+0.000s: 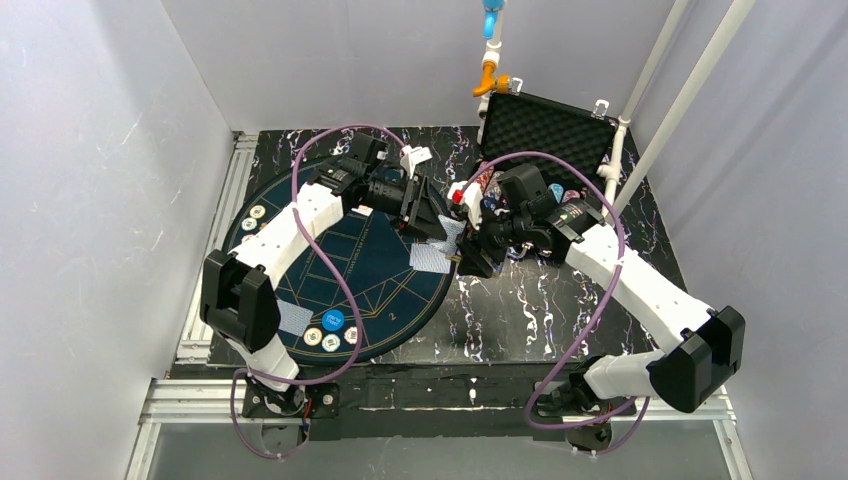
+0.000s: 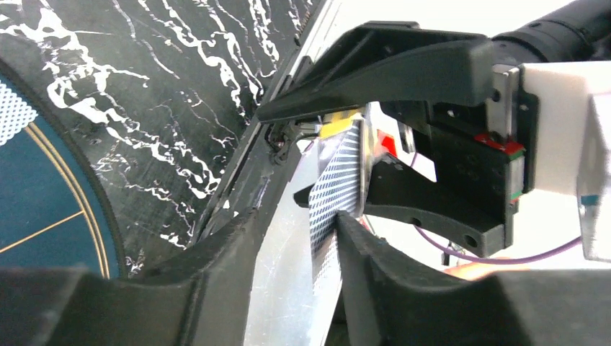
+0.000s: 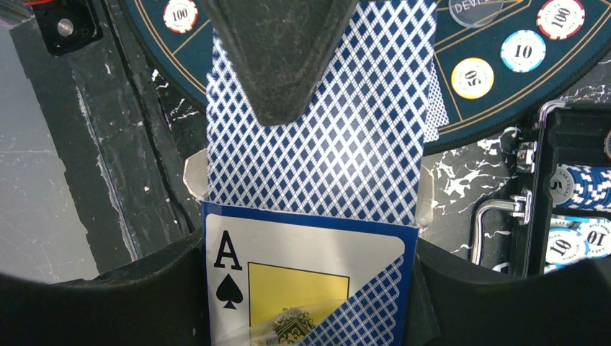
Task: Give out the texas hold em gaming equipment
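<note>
Over the right edge of the round blue mat [image 1: 370, 265], the two arms are meeting. The right hand [image 3: 310, 268] is squeezing a card box [image 3: 302, 249] from both sides, and the box is showing an ace of spades on its front. Its top flap is standing open, and a pack of cards [image 3: 346, 144] with blue criss-cross backs is sticking out of it. The left hand [image 1: 436, 228] is reaching in from the other side and holding its open fingers around those cards: one black finger [image 3: 277, 58] is hovering over the top card's back, and in the left wrist view the pack is sitting between both fingers. Just below the hands, some other cards [image 1: 428, 258] are lying on the mat's rim. A lone card [image 1: 292, 317] is lying near the front of the mat, beside the left arm. Round chips [image 3: 472, 77] are sitting on the mat in small groups, and a blue disc [image 1: 333, 320] is resting among the front ones. Behind the right arm, a black case [image 1: 545, 130] is standing open on the dark marbled desk [image 1: 540, 300], with more chips [image 3: 580, 184] lying inside it.
</note>
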You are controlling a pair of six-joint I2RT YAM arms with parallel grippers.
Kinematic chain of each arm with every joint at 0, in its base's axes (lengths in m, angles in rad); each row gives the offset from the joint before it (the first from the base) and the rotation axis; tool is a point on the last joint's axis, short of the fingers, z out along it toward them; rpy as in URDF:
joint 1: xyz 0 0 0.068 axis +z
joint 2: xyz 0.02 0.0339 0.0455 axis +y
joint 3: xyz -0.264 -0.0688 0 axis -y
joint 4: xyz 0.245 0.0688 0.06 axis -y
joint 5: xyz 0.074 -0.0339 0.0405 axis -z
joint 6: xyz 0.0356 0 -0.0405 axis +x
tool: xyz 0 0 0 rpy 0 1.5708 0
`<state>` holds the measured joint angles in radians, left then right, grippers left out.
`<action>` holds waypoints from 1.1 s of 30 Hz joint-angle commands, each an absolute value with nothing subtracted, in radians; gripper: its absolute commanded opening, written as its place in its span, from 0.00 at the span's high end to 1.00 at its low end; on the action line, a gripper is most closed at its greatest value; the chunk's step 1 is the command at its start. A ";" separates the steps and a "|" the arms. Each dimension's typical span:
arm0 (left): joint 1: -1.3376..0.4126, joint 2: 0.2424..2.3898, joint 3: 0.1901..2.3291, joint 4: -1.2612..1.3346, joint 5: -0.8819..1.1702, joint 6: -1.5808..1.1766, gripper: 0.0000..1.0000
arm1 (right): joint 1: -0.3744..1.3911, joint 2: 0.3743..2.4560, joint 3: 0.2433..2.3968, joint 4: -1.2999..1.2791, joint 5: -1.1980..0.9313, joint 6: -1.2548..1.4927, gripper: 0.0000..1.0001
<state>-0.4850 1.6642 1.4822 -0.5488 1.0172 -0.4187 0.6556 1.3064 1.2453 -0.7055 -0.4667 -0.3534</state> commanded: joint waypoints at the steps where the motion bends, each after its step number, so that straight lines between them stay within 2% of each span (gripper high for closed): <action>1: -0.482 1.609 1.469 -0.518 1.034 -0.448 0.67 | 0.655 1.276 1.260 -0.674 -0.467 -0.349 0.99; 3: -0.470 1.603 1.468 -0.511 1.039 -0.457 0.75 | 0.654 1.272 1.255 -0.673 -0.463 -0.351 0.99; 7: -0.438 1.578 1.457 -0.484 1.031 -0.481 0.81 | 0.655 1.268 1.248 -0.676 -0.456 -0.351 0.99; 11: -0.394 1.563 1.463 -0.485 1.028 -0.479 0.99 | 0.655 1.264 1.244 -0.678 -0.443 -0.354 0.99; 15: -0.323 1.555 1.485 -0.534 1.015 -0.450 1.00 | 0.653 1.261 1.241 -0.681 -0.432 -0.354 0.99; 18: -0.253 1.561 1.536 -0.663 0.955 -0.346 1.00 | 0.652 1.258 1.237 -0.680 -0.427 -0.354 0.99; 21: -0.185 1.596 1.625 -0.874 0.777 -0.175 1.00 | 0.649 1.256 1.232 -0.678 -0.425 -0.354 0.99; 24: -0.168 1.639 1.697 -0.973 0.454 -0.027 1.00 | 0.647 1.257 1.232 -0.677 -0.423 -0.354 0.99; 30: -0.169 1.747 1.740 -0.922 -0.048 0.185 1.00 | 0.646 1.263 1.236 -0.679 -0.418 -0.354 0.99; 33: -0.168 1.793 1.733 -0.851 -0.187 0.260 1.00 | 0.645 1.268 1.242 -0.684 -0.413 -0.357 0.99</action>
<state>-0.1658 1.7332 1.7222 -0.8761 0.1513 0.0776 0.6491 1.2949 1.2285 -0.7074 -0.4137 -0.3538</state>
